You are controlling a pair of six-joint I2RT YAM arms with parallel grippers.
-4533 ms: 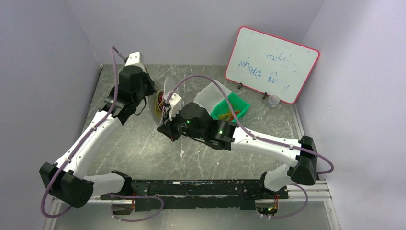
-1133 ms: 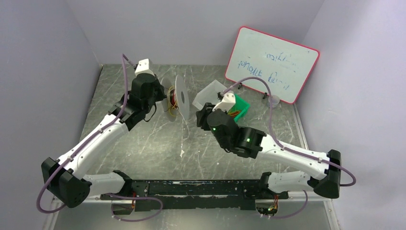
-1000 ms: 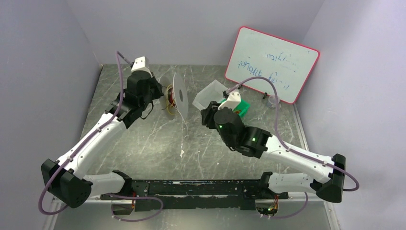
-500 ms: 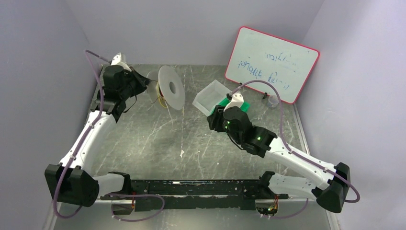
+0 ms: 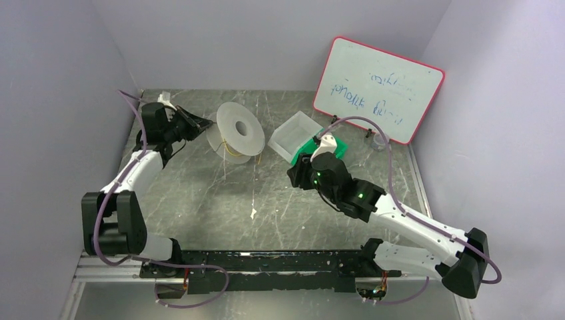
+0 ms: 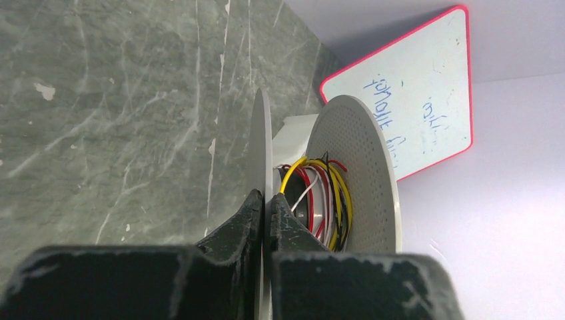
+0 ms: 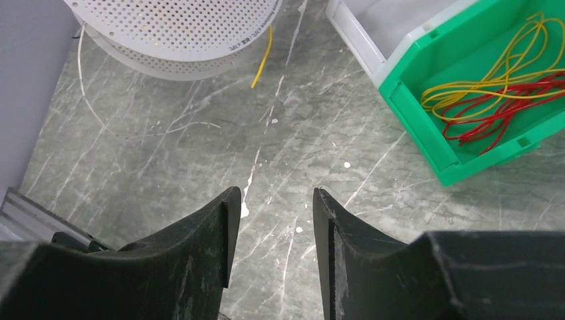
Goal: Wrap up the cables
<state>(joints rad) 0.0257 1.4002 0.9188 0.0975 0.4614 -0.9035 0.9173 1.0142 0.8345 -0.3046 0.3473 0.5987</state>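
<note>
1. The left end effector is clamped on one flange of the spool. The wound cables sit between the two flanges.
2. The right end effector hangs over the table, jaws apart and empty. The loose cables lie ahead and to the right in its wrist view, inside the green bin, nearer this arm.
3. Count: one spool, one green bin, one white bin. The loose strands are yellow and red, too tangled to count.

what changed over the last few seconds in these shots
The left gripper, shut on the spool by its flange, moved lower and turned the spool from edge-on to face-on. The right gripper drew away from the spool toward the green bin, open and empty. The whiteboard, the bin and its loose cables stayed put.
</note>
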